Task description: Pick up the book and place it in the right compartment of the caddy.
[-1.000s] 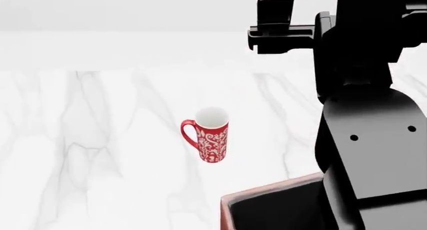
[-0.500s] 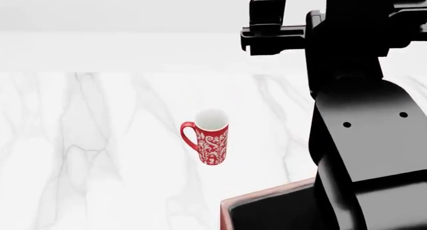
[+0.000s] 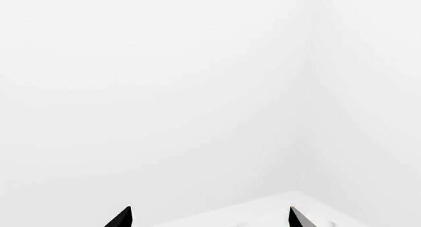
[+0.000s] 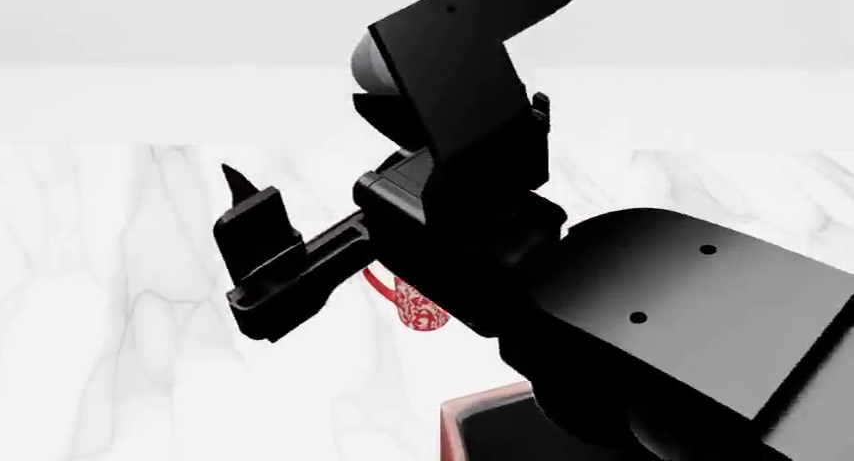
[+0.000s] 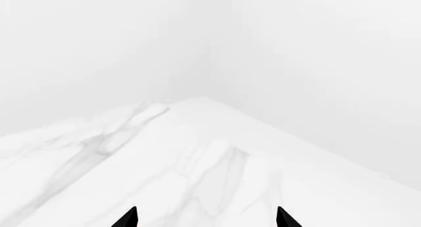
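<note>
My right arm has swung across the view, hiding most of the mug (image 4: 416, 311); its claw (image 5: 205, 218) gapes empty. Caddy (image 4: 470, 421) at 5 o'clock (book unseen).

The right arm (image 4: 641, 301) fills the head view, big and black, its wrist raised high with the right gripper (image 5: 205, 218) pointing out leftward, fingertips spread wide with nothing between them. The left gripper (image 3: 209, 218) shows only two dark fingertips, set well apart too, gripping nothing.
</note>
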### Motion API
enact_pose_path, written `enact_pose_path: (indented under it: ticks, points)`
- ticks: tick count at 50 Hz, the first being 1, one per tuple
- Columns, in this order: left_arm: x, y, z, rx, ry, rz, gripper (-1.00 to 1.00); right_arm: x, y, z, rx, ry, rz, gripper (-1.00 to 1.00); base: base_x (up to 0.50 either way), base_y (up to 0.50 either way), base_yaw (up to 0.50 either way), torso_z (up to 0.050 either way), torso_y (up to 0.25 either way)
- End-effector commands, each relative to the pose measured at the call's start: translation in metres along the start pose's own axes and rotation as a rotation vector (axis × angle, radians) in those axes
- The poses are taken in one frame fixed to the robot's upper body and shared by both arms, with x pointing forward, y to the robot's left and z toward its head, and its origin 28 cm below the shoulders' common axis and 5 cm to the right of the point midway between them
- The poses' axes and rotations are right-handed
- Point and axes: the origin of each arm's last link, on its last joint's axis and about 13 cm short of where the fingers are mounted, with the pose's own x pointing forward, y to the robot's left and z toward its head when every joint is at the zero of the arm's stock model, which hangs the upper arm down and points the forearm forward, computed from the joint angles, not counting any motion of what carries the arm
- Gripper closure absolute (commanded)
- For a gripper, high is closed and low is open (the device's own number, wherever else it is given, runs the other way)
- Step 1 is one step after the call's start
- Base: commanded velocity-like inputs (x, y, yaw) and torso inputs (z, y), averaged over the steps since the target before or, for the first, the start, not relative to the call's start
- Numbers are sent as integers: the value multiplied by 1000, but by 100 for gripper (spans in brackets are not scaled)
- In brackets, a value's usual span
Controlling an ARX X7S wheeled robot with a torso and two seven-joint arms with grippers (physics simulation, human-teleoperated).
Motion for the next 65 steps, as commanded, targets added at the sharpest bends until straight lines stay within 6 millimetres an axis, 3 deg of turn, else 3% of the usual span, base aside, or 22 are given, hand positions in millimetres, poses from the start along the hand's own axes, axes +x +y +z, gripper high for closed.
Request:
enact_pose_path:
  ticks: [1, 4, 10, 30, 54, 65]
  points:
    - [0, -1, 0, 3, 0, -2, -100, -12, 41, -8, -78, 143, 457, -100, 0, 0, 0, 0, 0]
    - [1, -2, 1, 3, -1, -3, -100, -13, 55, -18, -146, 230, 603, -100, 0, 0, 0, 0, 0]
    - [0, 0, -2, 2, 6, -1, -100, -12, 68, -24, -153, 305, 704, -100, 0, 0, 0, 0, 0]
    - [0, 1, -2, 0, 9, 3, -100, -14, 73, -40, -158, 357, 738, -100, 0, 0, 0, 0, 0]
    - [-1, 1, -4, -1, 12, 4, -100, 11, 46, -74, -96, 471, 617, -100, 0, 0, 0, 0, 0]
    - [-1, 2, -6, -1, 17, 4, -100, 24, 47, -91, -81, 509, 627, -100, 0, 0, 0, 0, 0]
